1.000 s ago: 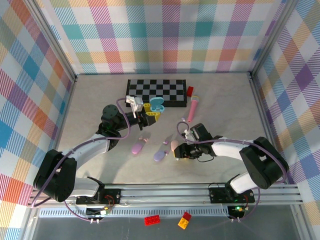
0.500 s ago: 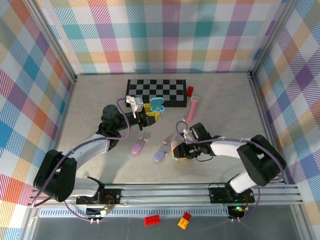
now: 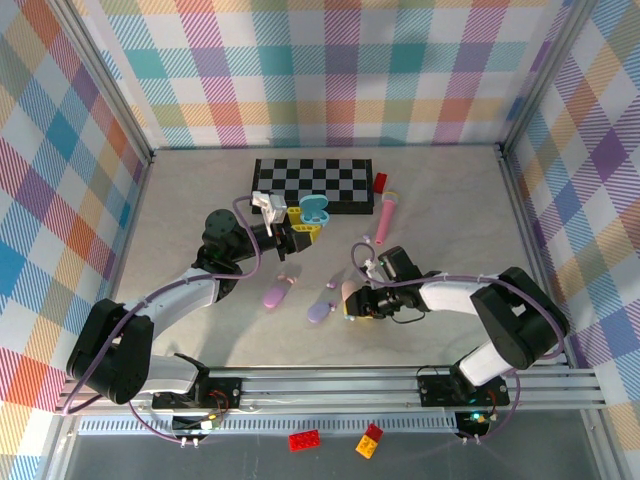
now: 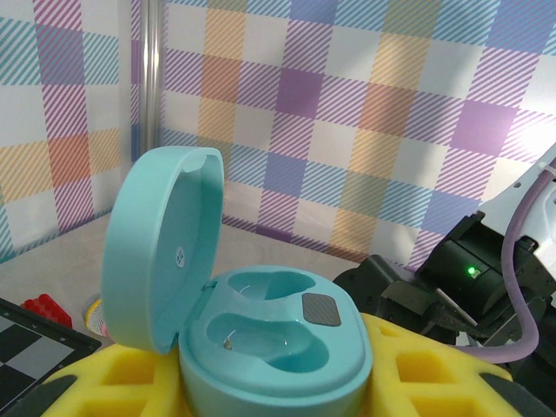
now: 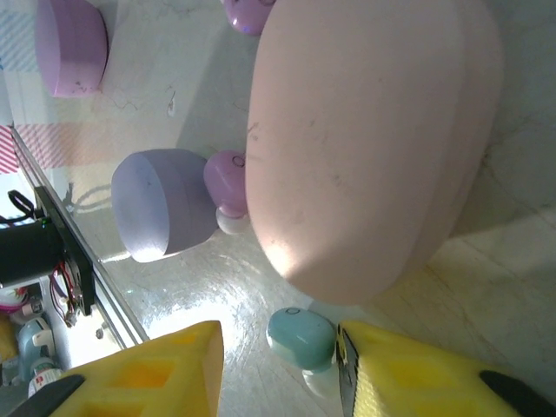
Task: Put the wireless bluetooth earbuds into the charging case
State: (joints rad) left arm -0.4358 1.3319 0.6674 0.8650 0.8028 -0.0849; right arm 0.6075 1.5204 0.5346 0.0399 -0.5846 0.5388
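My left gripper [image 4: 274, 387] is shut on the teal charging case [image 4: 269, 339], its yellow pads on either side. The case's lid [image 4: 161, 248] stands open and both wells are bare. In the top view this case [image 3: 314, 209] hangs in front of the checkerboard. My right gripper [image 5: 278, 356] is low over the table by a pale pink case [image 5: 373, 139]. Its jaws stand open around a teal earbud [image 5: 300, 335], which touches the right finger [image 5: 408, 373] and has a gap to the left one. A lilac earbud [image 5: 228, 178] lies between the pink case and a lilac case [image 5: 165, 204].
A checkerboard [image 3: 313, 184] lies at the back with a red brick [image 3: 380, 181] and a pink stick [image 3: 386, 214] to its right. A pink-lilac case [image 3: 275, 294] and the lilac case [image 3: 318, 311] lie mid-table, left of my right gripper [image 3: 350, 306].
My right gripper has edged left along the pink case, closer to the lilac case. The left arm and its teal case have not moved.
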